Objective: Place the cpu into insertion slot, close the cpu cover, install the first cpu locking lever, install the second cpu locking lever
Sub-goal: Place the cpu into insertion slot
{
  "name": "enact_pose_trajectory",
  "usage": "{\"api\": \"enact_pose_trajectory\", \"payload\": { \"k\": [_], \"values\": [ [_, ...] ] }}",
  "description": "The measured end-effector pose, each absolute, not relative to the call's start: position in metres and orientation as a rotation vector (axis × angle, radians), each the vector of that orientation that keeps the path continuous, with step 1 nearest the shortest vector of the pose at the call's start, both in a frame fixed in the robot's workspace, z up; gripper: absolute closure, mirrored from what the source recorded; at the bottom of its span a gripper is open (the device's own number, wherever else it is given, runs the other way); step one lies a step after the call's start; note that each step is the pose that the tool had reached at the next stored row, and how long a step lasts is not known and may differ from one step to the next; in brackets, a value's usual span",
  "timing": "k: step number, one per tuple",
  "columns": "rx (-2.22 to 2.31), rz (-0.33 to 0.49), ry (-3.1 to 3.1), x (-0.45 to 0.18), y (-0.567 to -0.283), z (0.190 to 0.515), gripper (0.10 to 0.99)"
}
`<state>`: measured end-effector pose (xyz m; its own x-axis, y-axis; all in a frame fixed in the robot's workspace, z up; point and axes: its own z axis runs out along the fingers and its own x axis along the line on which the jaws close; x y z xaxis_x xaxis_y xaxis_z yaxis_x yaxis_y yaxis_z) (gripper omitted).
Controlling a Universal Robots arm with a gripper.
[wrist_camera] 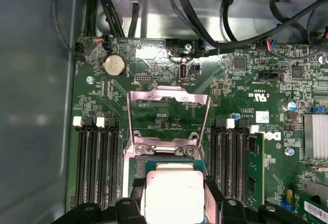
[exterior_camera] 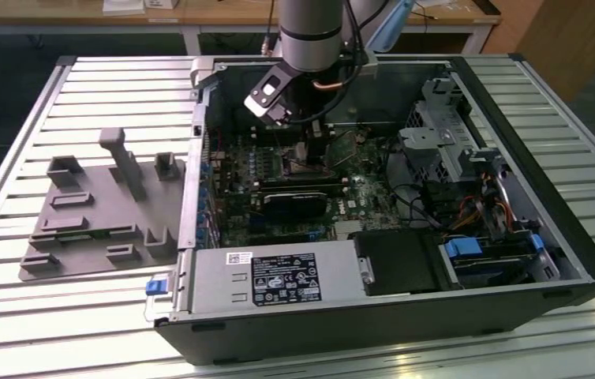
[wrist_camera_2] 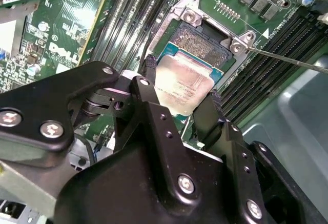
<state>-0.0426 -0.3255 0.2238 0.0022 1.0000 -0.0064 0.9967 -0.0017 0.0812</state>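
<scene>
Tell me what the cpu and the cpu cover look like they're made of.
The cpu: its top looks like pale silvery metal with a soft satin sheen, sitting on a thin green edge, probably circuit-board laminate. The cpu cover: thin bare sheet metal, likely steel, which catches bright glints along its bent frame.

Exterior high, far — wrist views near cpu (wrist_camera_2: 187,83)

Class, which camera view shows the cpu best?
The second wrist view: the cpu shows nearly its whole silvery top, held by the claw over the insertion slot. The first wrist view cuts the cpu off at the picture's edge. In the exterior view the claw hangs over the motherboard, the chip too small to tell.
</scene>
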Motion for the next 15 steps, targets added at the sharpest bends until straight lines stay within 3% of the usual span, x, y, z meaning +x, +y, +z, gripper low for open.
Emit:
{"api": "enact_pose_trajectory", "payload": {
  "k": [15],
  "values": [
    [2.187, 0.06, 2.151, -0.046, -0.318, 0.209, 0.549]
  ]
}}
